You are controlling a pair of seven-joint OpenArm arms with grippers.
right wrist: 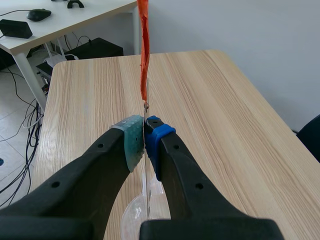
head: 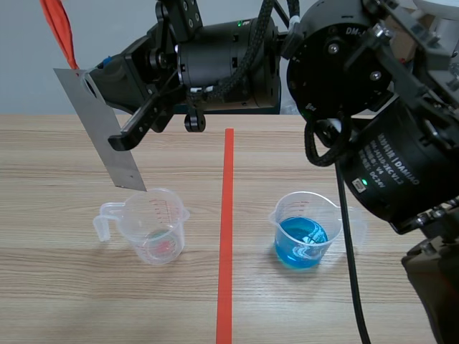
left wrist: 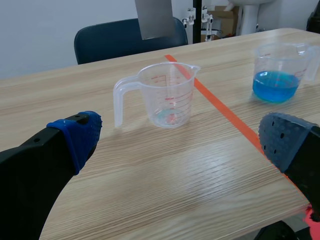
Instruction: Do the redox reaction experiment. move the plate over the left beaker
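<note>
From the scene camera: stretched in from the right across the top, with the right gripper (head: pixel 122 100) pinched on a grey metal plate (head: pixel 97 118) at 10 o'clock of the tape line (head: pixel 226 229). Hanging tilted, with an orange ribbon (head: pixel 61 29) at the upper end and the lower corner just above the left beaker (head: pixel 154 226), at 11 o'clock of its rim. Nearly empty inside, only a reddish trace on the bottom. At 3 o'clock of the tape line: the right beaker (head: pixel 305 229), holding blue liquid.

From the left wrist: left gripper (left wrist: pixel 181 137) spread wide over the table (left wrist: pixel 150 190), nothing between the pads (left wrist: pixel 80 132). Dead ahead at 12 o'clock, the left beaker, upright, with the plate's lower end hanging just above it. At 2 o'clock, the right beaker.

From the right wrist: pressed onto the plate, seen edge-on between the pads, ribbon rising at 12 o'clock. Under the fingers, part of the left beaker's rim.
</note>
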